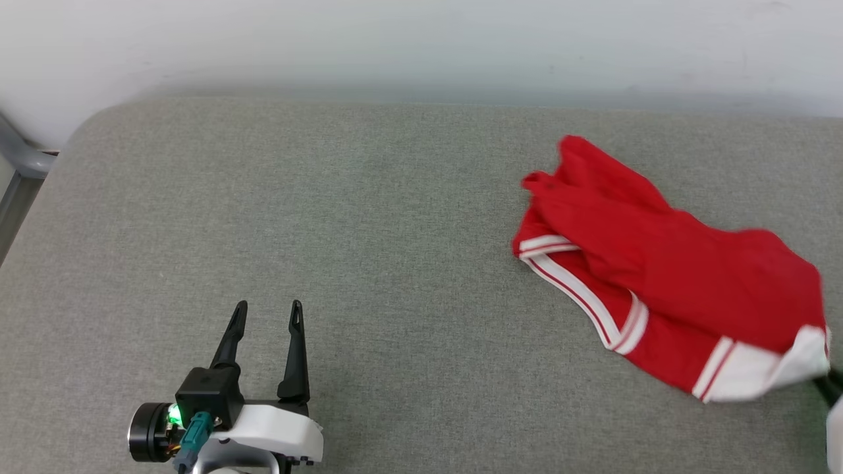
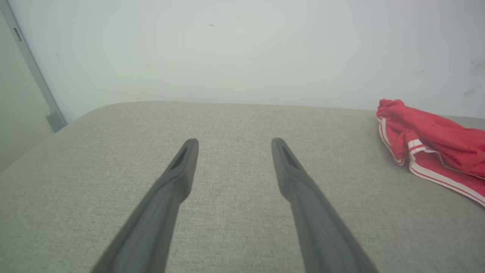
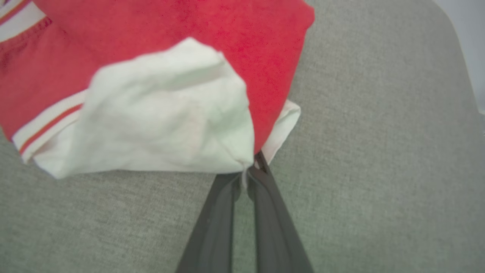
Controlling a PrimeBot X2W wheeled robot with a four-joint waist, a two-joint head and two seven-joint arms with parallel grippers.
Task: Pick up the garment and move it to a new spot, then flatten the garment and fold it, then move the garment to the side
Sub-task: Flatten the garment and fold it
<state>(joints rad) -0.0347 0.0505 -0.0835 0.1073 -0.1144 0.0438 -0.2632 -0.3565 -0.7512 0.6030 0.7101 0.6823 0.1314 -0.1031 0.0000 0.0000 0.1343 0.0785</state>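
Note:
The garment (image 1: pixel 665 263), a bright red T-shirt with white sleeves and red-and-white stripe trim, lies bunched at the right of the grey fabric surface (image 1: pixel 369 250). My right gripper (image 3: pixel 251 167) is shut on the edge of its white sleeve (image 3: pixel 159 113), the fabric pinched between the fingertips; in the head view a dark finger (image 1: pixel 831 388) of it shows at the right edge, below the sleeve. My left gripper (image 1: pixel 267 309) rests open at the lower left, far from the shirt, with nothing between its fingers (image 2: pixel 182 167). The left wrist view shows the garment (image 2: pixel 435 144) off to the right.
A pale wall (image 1: pixel 421 39) runs behind the padded surface. A grey metal bar (image 1: pixel 23 158) stands at the far left corner. The surface's rounded back-left corner (image 1: pixel 99 118) drops off there.

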